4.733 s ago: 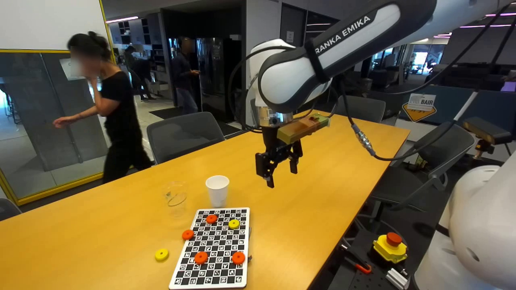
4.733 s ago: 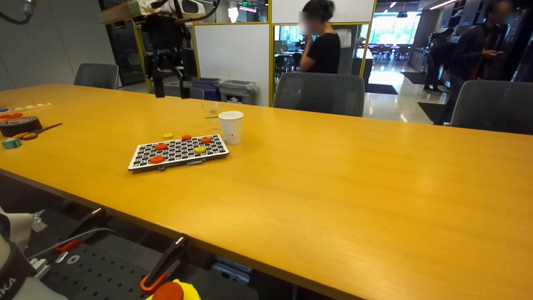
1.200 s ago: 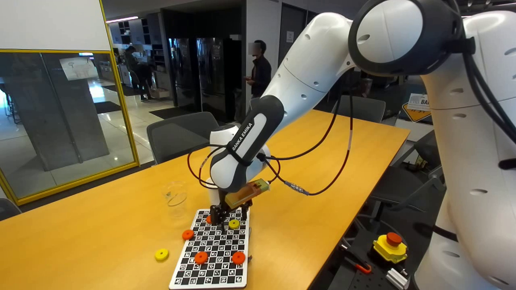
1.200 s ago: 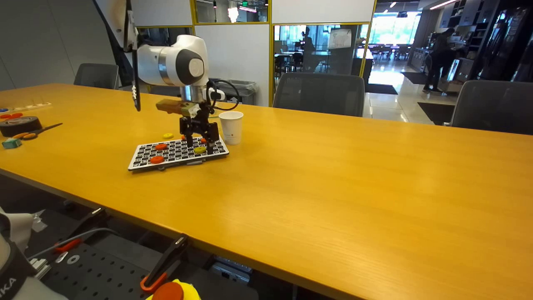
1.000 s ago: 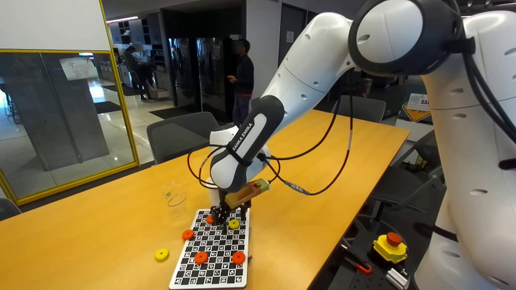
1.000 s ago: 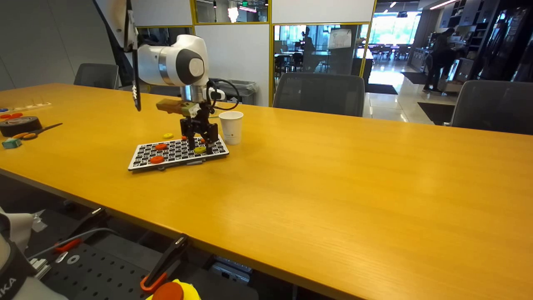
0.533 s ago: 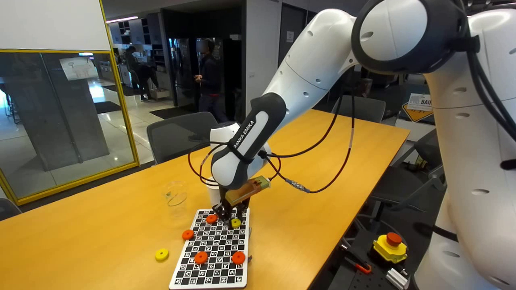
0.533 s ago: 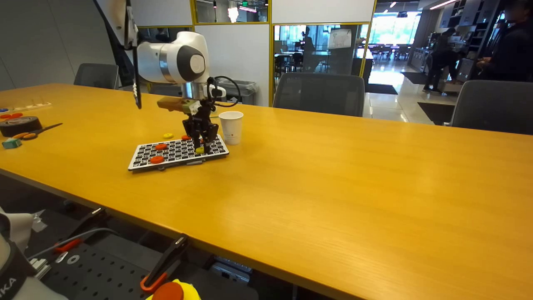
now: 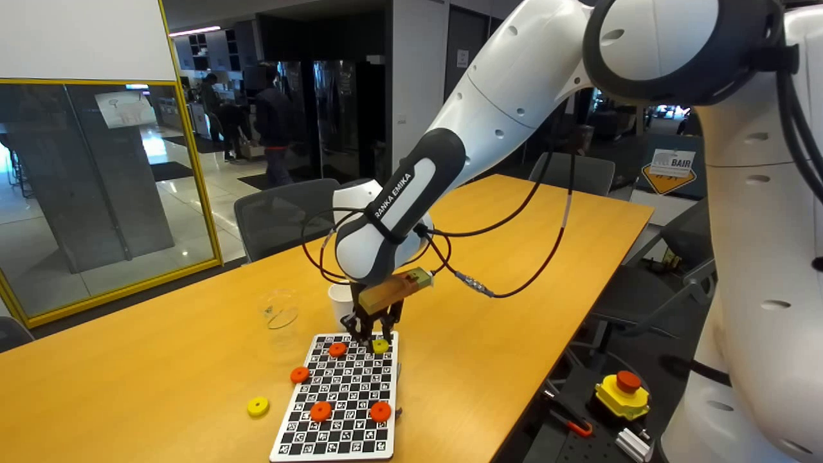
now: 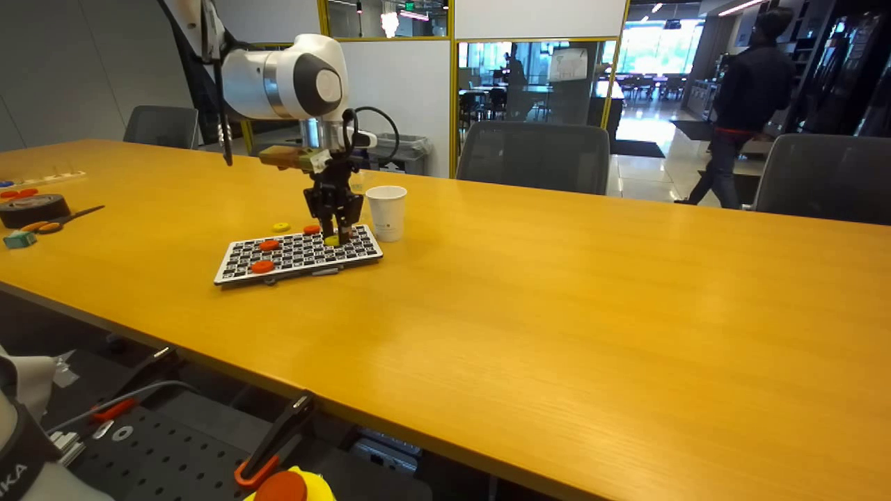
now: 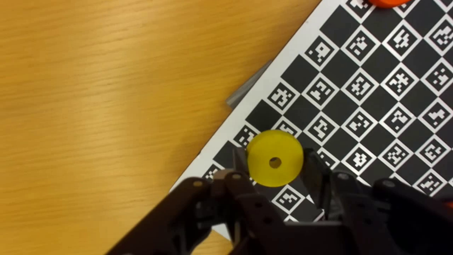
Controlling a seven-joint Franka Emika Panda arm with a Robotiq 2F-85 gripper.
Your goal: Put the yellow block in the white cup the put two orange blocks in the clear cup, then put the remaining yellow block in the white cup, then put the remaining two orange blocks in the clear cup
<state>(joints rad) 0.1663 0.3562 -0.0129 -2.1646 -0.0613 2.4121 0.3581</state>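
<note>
Two cups are being shown upright on the wooden table (image 10: pixel 592 299). The white cup (image 10: pixel 387 214) is being seen just beside the short end of the checkered board (image 9: pixel 347 386); its floor is being screened by its own wall, so what it contains cannot be told. Near it, the clear cup (image 9: pixel 280 315) is being given away by a faint outline, with a thin dark curve being glimpsed at its wall.

And over the board, the gripper (image 11: pixel 275 159) is being held narrow: a yellow block (image 11: pixel 276 148) is being pinched between the fingertips, touched on both sides. The board is not being touched by that block. Off the board, on the bare wood, a second yellow block (image 9: pixel 258 406) is being seen, while four orange blocks (image 9: pixel 321 411) are being carried by the board, one overlapping its long edge.

In an exterior view the white cup is being partly covered by the robot arm (image 9: pixel 411 206) and the gripper. In an exterior view the clear cup (image 10: pixel 358 182) is being partly masked by the gripper, and an orange block is being largely hidden behind the fingers. In the wrist view an orange block (image 11: pixel 387 3) is being cut off by the top edge, and the gripper's body is being rendered dark and blurred.
</note>
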